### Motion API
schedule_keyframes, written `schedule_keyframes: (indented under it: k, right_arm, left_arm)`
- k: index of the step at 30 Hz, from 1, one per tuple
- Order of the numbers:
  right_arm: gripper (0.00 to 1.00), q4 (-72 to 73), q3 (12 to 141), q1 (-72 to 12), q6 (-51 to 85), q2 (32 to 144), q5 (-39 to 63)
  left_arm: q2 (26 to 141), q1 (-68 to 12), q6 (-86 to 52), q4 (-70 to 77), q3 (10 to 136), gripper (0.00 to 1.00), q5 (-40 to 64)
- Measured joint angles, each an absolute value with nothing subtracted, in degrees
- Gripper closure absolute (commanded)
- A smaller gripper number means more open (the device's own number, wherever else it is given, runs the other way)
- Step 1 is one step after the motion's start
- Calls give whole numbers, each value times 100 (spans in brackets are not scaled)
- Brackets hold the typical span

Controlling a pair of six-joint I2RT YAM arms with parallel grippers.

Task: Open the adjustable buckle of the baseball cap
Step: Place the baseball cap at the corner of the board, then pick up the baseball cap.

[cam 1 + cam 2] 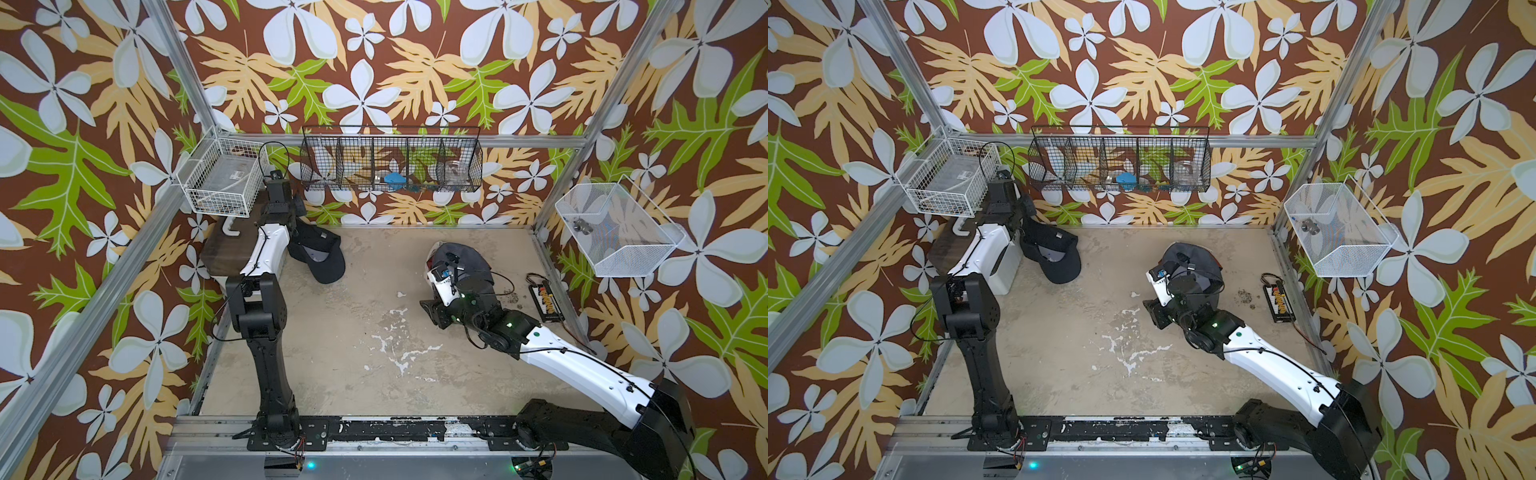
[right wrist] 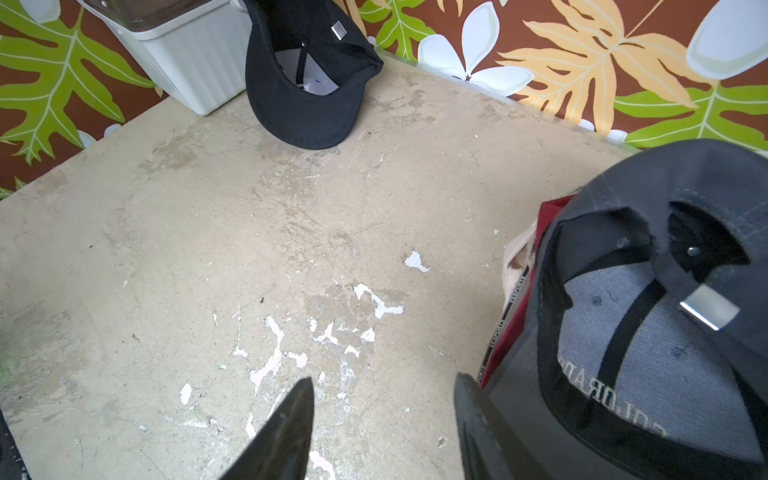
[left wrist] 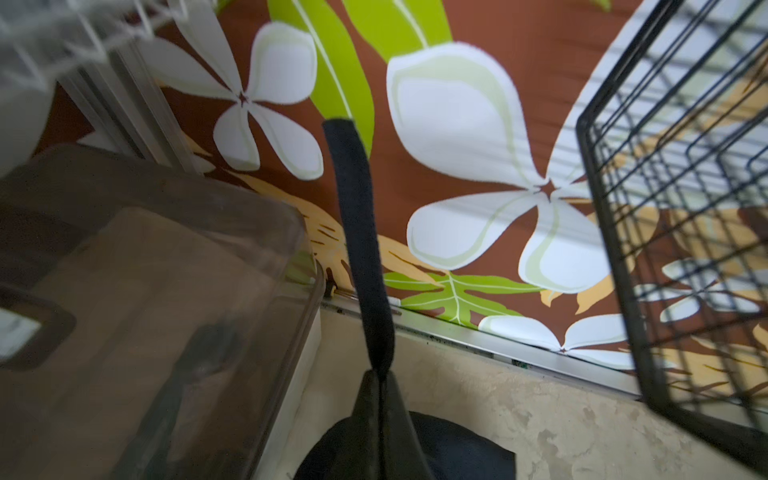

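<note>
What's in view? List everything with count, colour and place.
table: 1, beige, scuffed
black cap: 1, black, rear left beside bin
strap: 1, black, the black cap's, pinched in left tool
grey cap: 1, grey, right of centre, atop red pile
bin: 1, white with brown lid, rear left corner
white basket: 1, white wire, left frame
black basket: 1, black wire, back wall
mesh basket: 1, white, right wall
board: 1, black, table's right edge
left tool: 1, black, shut on strap
right tool: 1, black, open, empty, beside grey cap
</note>
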State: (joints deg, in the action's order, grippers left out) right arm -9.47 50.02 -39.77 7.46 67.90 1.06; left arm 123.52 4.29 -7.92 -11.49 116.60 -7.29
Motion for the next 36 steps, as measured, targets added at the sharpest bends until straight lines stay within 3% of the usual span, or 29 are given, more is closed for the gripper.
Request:
schedule_keyframes:
  k: [4,7,12,20,21,23,29,30,31,32,36]
  right_arm:
    - [44,-947,5039,-3977,749,6772,108]
    - [44,-950,5039,-3977,751,6687,110]
    - [44,-976,5039,-3977,805,6530,110]
    - [42,-1243,5039,-3977,899,6141,95]
    - [41,-1264,5041,-3977,897,6101,67]
    - [40,-1365,5087,-3977,897,6027,-10]
    - [34,-1688,5384,-3977,897,5754,-314]
    - [33,-1732,5446,-3977,897,5708,-368]
    - [30,-1780,5507,-3977,897,5658,-475]
    - [29,-1831,5570,-3977,897,5612,-565]
    - [18,-2043,5732,-3977,934,5446,-987]
  left_arm:
    - [12420,436,-733,-1234,11900,73,-692]
    - [12396,436,-753,-1299,11813,63,-550]
    - [12033,436,-827,-1455,11467,54,-421]
    - [10853,432,-1037,-1269,10833,51,-283]
    - [10735,421,-1052,-1264,10733,48,-255]
    - [10440,368,-1098,-1256,10451,29,-242]
    - [9653,27,-1184,-1251,9640,28,-207]
    - [9539,-30,-1186,-1251,9537,19,-200]
    - [9413,-91,-1184,-1243,9426,17,-176]
    - [9284,-165,-1192,-1234,9312,5,-158]
    - [8801,-523,-1275,-1210,8862,2,-158]
